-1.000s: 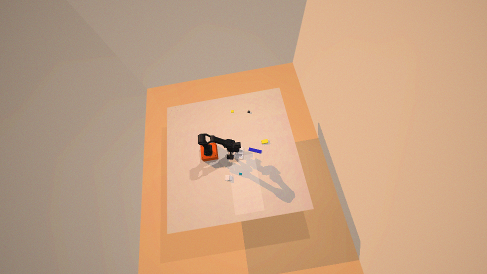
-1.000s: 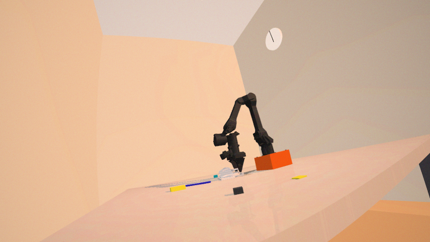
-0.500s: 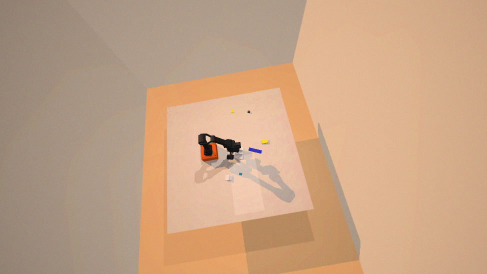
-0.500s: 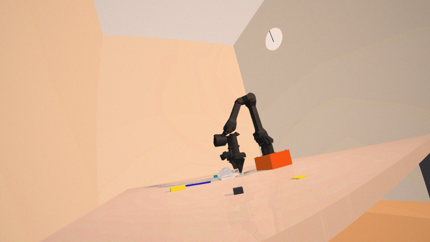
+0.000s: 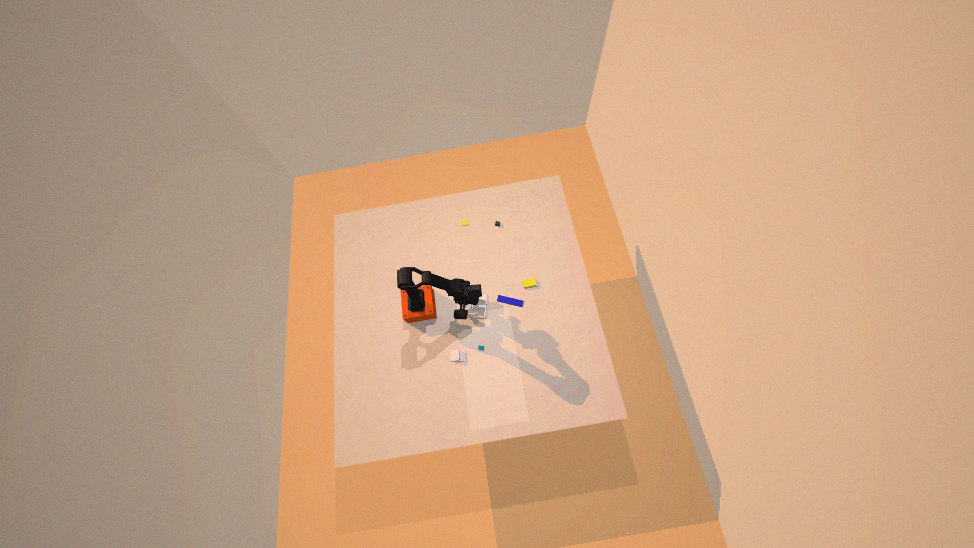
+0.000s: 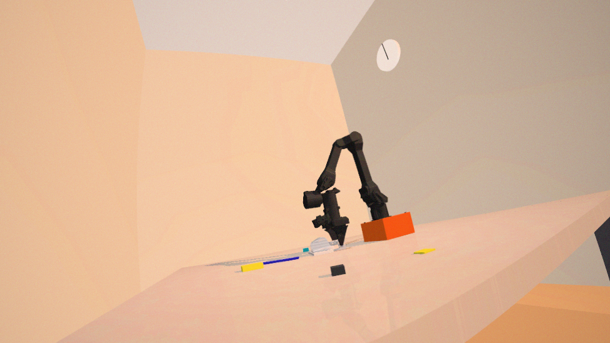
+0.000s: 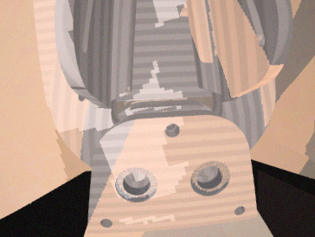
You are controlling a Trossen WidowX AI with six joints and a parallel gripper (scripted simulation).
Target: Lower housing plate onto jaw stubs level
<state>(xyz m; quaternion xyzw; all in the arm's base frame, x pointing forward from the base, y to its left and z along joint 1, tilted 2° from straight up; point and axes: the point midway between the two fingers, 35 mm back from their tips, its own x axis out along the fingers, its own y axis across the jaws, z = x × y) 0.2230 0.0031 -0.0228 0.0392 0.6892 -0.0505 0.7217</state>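
My gripper (image 6: 341, 244) (image 7: 169, 173) is shut on the pale housing plate (image 7: 173, 153), whose sides lie between the two black fingers in the wrist view. The plate shows two large ringed holes and several small ones. Beyond its rounded far edge, the left jaw (image 7: 97, 52) and right jaw (image 7: 248, 56) stand over a broad pale base (image 7: 268, 101). The white jaw assembly (image 5: 480, 310) (image 6: 320, 245) is beside the fingers in the top and exterior views. The jaw stubs are hidden or cannot be made out. Whether the plate touches them or is level cannot be told.
A blue bar (image 5: 510, 300) (image 6: 281, 260) and yellow block (image 5: 529, 282) (image 6: 252, 266) lie beyond the jaws. A teal cube (image 5: 480, 347) (image 6: 305, 250) and white block (image 5: 456, 355) lie to one side. A black cube (image 5: 497, 223) (image 6: 337, 270) and flat yellow piece (image 5: 464, 222) (image 6: 424, 251) lie opposite.
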